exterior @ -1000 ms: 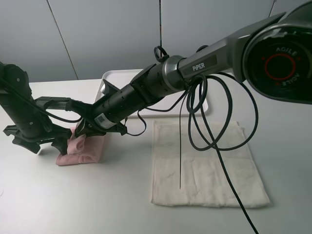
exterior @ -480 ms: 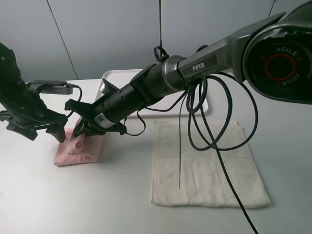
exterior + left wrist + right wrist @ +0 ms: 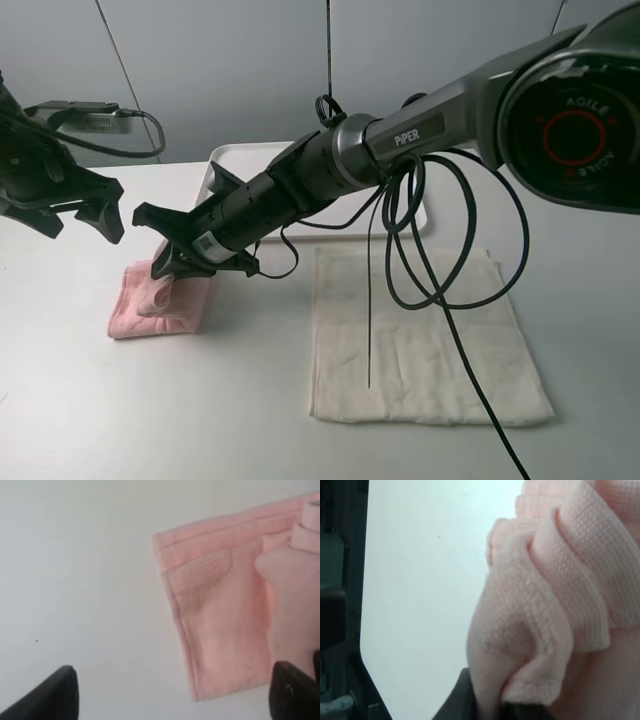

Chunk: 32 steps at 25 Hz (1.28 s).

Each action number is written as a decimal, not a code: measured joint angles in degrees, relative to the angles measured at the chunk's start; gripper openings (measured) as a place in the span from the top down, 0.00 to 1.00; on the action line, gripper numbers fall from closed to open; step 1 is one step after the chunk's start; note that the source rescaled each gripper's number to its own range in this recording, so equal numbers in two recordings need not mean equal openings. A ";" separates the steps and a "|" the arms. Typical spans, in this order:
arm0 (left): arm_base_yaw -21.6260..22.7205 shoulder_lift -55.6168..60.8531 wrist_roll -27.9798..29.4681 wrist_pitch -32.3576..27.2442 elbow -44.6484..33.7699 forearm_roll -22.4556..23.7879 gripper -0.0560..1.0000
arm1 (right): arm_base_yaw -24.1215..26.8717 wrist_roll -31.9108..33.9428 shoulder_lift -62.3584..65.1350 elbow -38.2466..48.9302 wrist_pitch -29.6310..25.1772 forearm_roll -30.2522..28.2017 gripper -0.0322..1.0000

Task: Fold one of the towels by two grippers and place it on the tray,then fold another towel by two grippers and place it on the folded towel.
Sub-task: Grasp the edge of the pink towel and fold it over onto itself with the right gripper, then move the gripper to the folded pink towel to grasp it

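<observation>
The pink towel (image 3: pixel 160 305) lies folded on the table (image 3: pixel 200 410), outside the tray (image 3: pixel 228 158). The tray sits at the towel's 1 o'clock, its floor mostly hidden behind the right arm. The right gripper (image 3: pixel 172 268) has its jaws clamped on a bunched fold at the towel's far edge. The left gripper (image 3: pixel 78 222) hangs above the table at the towel's 10 o'clock, jaws wide apart. The cream towel (image 3: pixel 430 350) lies spread flat at 3 o'clock, well apart.
</observation>
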<state>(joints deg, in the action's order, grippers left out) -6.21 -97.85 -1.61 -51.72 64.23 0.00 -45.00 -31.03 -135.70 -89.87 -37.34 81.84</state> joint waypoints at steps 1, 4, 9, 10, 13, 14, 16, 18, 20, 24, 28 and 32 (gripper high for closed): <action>0.00 0.00 -0.01 -0.14 -0.06 0.00 0.02 | 0.00 -0.22 0.00 0.00 0.00 0.55 0.84; 0.00 0.00 -0.12 -0.37 -0.06 0.00 0.02 | -0.11 -2.27 0.00 0.00 -0.21 4.32 0.71; 0.00 0.00 -0.48 -0.62 0.05 0.00 0.02 | -1.29 -4.88 0.00 0.00 0.27 8.11 0.68; 0.00 0.00 -0.61 -0.88 0.17 0.00 0.02 | -1.74 -5.18 0.00 0.00 0.42 8.60 0.68; 0.00 0.00 -0.73 -1.88 0.95 0.00 0.02 | -2.57 -7.32 0.00 0.00 0.91 8.84 0.68; 0.00 0.00 -0.90 -2.06 1.22 0.00 0.02 | -2.71 -8.58 0.00 0.00 0.91 9.09 0.68; 0.00 0.00 -1.14 -2.84 1.98 0.00 0.02 | -2.94 -10.80 0.00 0.00 0.77 10.44 0.61; 0.00 0.00 -1.18 -3.62 3.05 -0.41 0.02 | -2.94 -13.53 0.00 0.00 0.33 12.28 0.48; 0.00 0.00 -1.32 -4.43 4.00 -0.57 0.02 | -2.94 -14.65 0.00 0.00 0.13 13.32 0.36; 0.00 0.00 -1.55 -5.07 4.98 -0.72 0.02 | -2.94 -15.19 0.00 0.00 -0.02 13.15 0.28; 0.00 0.00 -1.59 -5.33 4.98 -0.72 0.02 | -1.99 -15.34 0.00 0.00 -1.69 12.91 0.28; 0.00 0.00 -1.73 -5.33 4.98 -0.60 0.02 | 1.19 -13.24 0.00 0.00 -3.48 8.56 0.28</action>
<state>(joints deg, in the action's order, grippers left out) -6.21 -97.85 -3.34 -57.05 69.21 -0.60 -43.81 -44.27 -135.70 -89.87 -40.82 90.40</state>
